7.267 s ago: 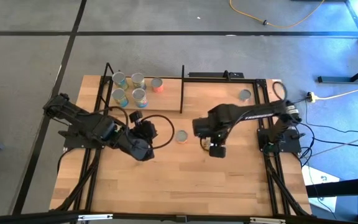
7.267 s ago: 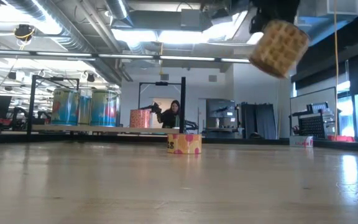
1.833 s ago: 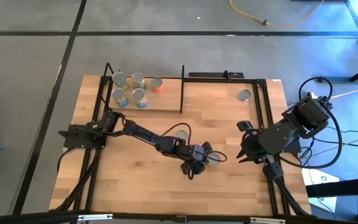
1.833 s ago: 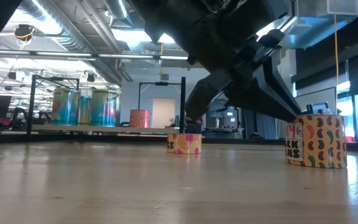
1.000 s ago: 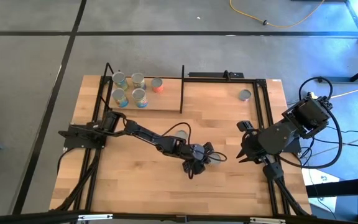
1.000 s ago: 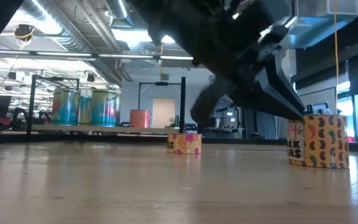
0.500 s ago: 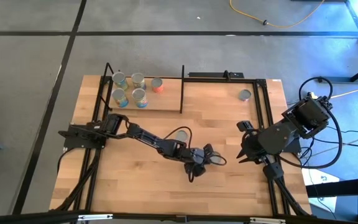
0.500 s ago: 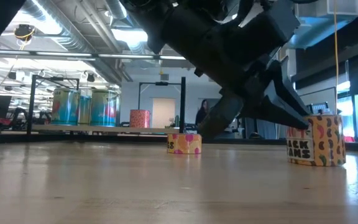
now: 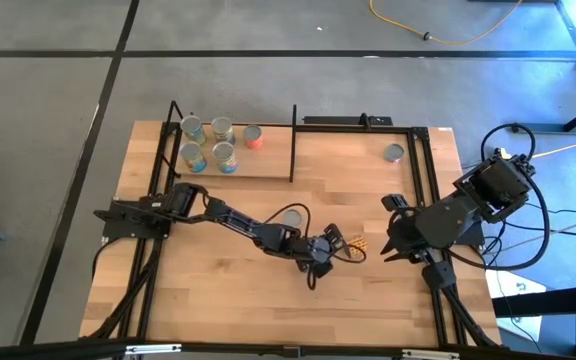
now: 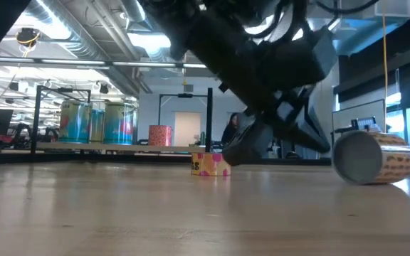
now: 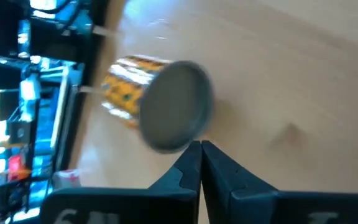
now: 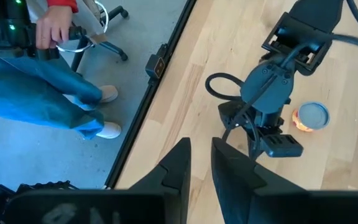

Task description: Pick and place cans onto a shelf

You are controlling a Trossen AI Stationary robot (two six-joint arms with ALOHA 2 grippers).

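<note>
The tan can [image 10: 373, 158] lies tipped on its side just beyond the left gripper [image 11: 200, 151], its long axis level with the wooden tabletop [image 9: 218, 290] and its silver-grey round end turned back toward that gripper's fingertips. In the left wrist view the round end [image 11: 176, 115] fills the space right ahead of the two dark fingers [image 11: 225, 165], which are pressed together with nothing between them; the can sits loose, not gripped. From above, the can [image 9: 356, 245] shows only as a small orange-tan patch beside the gripper [image 9: 334, 240], partly covered by a looping cable.

A second, upright can [image 9: 290, 216] stands near the left arm's forearm, its label hidden from above. Five more cans stand well behind the gripper on the shelf [image 9: 268, 165], and one sits alone [image 9: 394, 153] at the far corner.

The right gripper [image 12: 196, 158] hangs at the table's right edge, well away from the fallen can, its fingers slightly parted and holding nothing.
</note>
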